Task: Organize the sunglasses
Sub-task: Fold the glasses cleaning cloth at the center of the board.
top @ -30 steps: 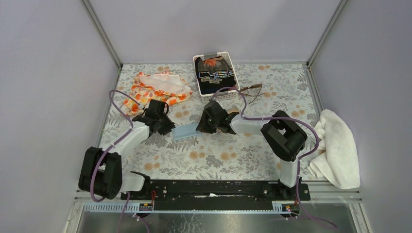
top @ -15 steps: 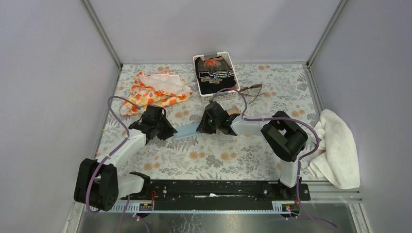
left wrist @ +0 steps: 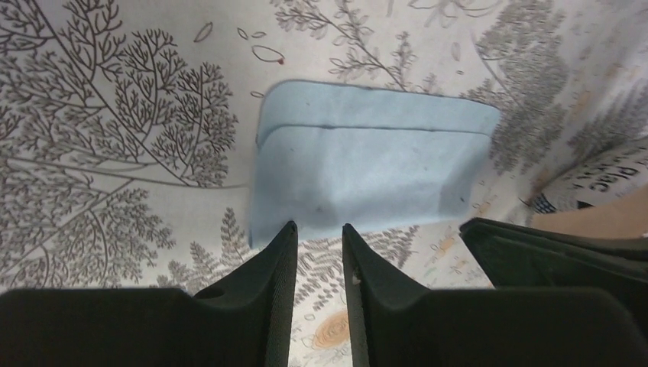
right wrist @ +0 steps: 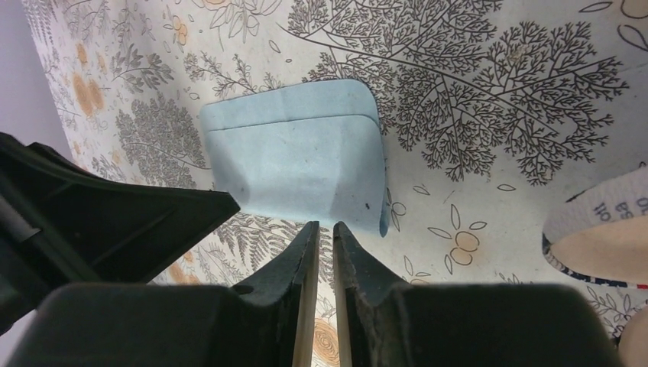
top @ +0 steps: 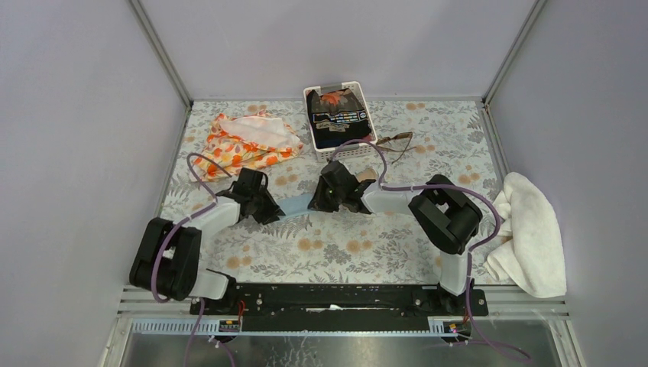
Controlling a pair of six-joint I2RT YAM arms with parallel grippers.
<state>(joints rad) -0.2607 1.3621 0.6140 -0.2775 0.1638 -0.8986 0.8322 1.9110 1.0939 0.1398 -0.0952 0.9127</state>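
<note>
Floral-print table (top: 344,245) from above, with left gripper (top: 275,215) and right gripper (top: 312,205) at opposite edges of the folded blue cloth (top: 294,205), likely squaring it (left jaws a narrow slit apart, right's all but closed, both empty), sunglasses (top: 395,142) untouched beside the white basket (top: 348,153) at the back, left gripper nearer the cloth than a second ago.

The left arm (top: 208,220) and right arm (top: 391,199) stretch low and inward, wrists facing each other at close range. The left gripper (left wrist: 317,229) has a narrow gap between its fingers; the right gripper (right wrist: 325,227) shows only a slit.
</note>
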